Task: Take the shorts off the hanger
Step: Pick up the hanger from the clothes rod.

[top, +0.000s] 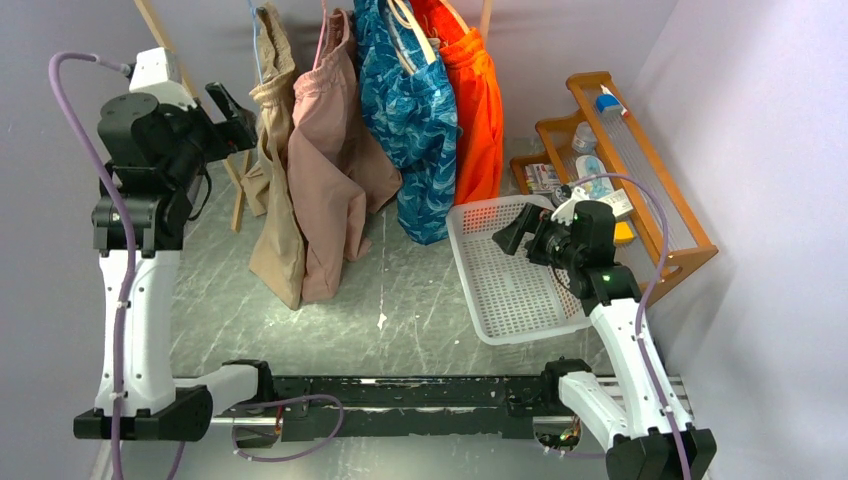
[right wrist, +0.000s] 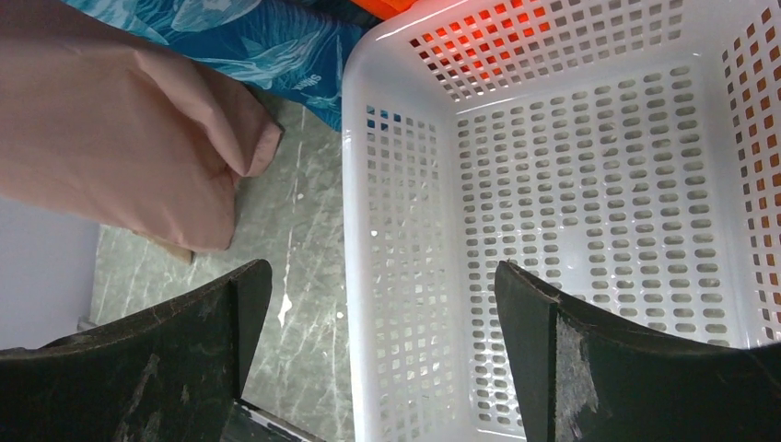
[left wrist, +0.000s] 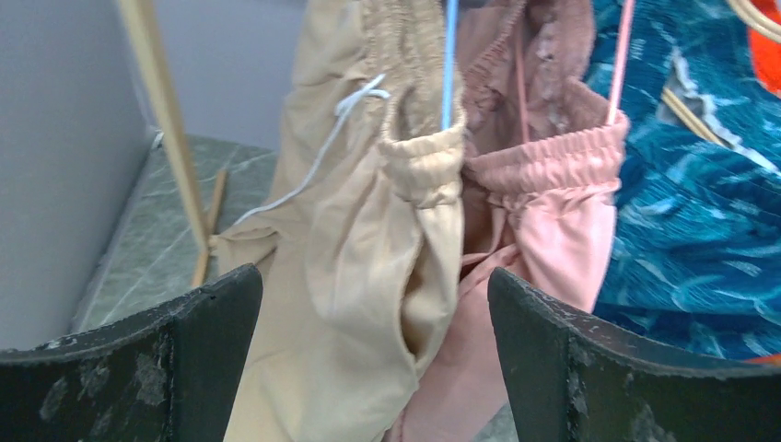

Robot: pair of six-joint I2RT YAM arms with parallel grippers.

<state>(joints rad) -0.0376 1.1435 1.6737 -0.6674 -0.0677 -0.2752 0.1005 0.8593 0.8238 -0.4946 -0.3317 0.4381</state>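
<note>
The shorts are hanging in a row at the far side of the table: the tan shorts on the left, then the pink shorts, the blue leafy shorts, and the orange shorts on the right. All four are on their hangers, so no pair is off yet. The tan pair is hanging from a blue hanger, touching the pink pair.

The left gripper is up high, pointing at the tan waistband. Its jaws are wide apart and holding nothing. I think it is getting ready to grab. Next it needs to go forward, pinch the bunchy waistband and slide it off the hanger.

The right gripper is hovering low over the white basket on the right. Its jaws are wide apart too, holding nothing.
</note>
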